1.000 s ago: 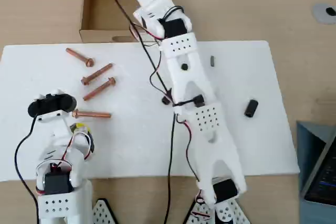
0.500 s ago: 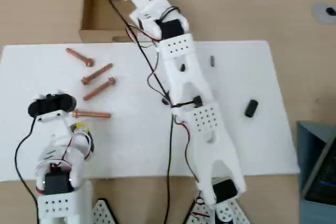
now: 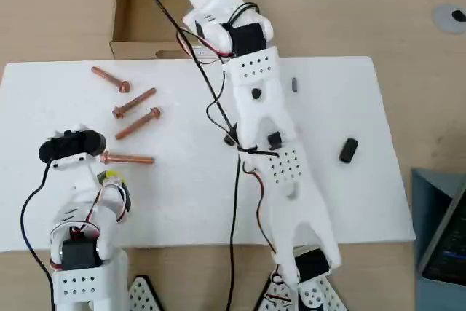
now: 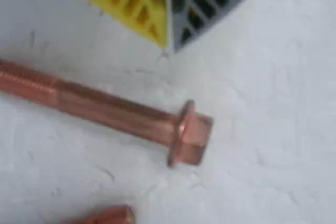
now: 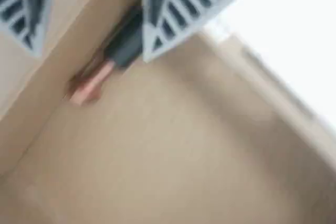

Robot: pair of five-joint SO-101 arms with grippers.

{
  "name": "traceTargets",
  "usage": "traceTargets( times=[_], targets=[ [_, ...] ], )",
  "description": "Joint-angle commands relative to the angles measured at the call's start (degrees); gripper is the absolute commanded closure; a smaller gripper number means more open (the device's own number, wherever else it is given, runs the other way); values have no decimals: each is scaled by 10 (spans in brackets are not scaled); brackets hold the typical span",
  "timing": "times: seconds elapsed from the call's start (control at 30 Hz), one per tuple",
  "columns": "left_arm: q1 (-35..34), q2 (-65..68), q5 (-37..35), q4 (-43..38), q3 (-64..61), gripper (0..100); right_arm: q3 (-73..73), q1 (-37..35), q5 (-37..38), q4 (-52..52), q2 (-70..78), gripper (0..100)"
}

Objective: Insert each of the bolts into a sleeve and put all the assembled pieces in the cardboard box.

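1. No text, label, number or sign can be read in any of the views.
2. The dark screen (image 3: 447,244) beside the worktop (image 3: 182,202) carries faint lines of print, too small to make out.

Flat on white mat (image 4: 273,103): copper bolt (image 4: 105,109), flanged head intact. left gripper (image 4: 169,43), one yellow and one grey finger, tips together, near bolt, not touching. second bolt (image 4: 107,216) tip near the first.
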State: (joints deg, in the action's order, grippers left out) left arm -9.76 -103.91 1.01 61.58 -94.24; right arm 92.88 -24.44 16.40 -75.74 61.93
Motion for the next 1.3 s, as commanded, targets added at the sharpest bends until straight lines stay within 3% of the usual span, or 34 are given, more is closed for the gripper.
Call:
traceTargets(
  times=[0.0,0.13,0.3,0.47,0.67,1.0,1.27],
  targets=[
    [-4,-6,5,1,4,998,26,4,-1,-40,-65,898],
    [-4,-6,5,1,4,998,27,6,-1,-81,-98,990],
    [-4,-6,5,1,4,998,27,6,-2,-166,-140,987],
    [-4,-6,5,1,4,998,27,6,-55,-262,-181,987],
    [-4,-6,5,1,4,998,20,23,-108,-267,-220,989],
    [-5,-6,4,1,4,998,-263,57,-188,-267,-372,988],
    [-5,-6,4,1,4,998,-455,62,-301,-267,-423,985]
  ],
)
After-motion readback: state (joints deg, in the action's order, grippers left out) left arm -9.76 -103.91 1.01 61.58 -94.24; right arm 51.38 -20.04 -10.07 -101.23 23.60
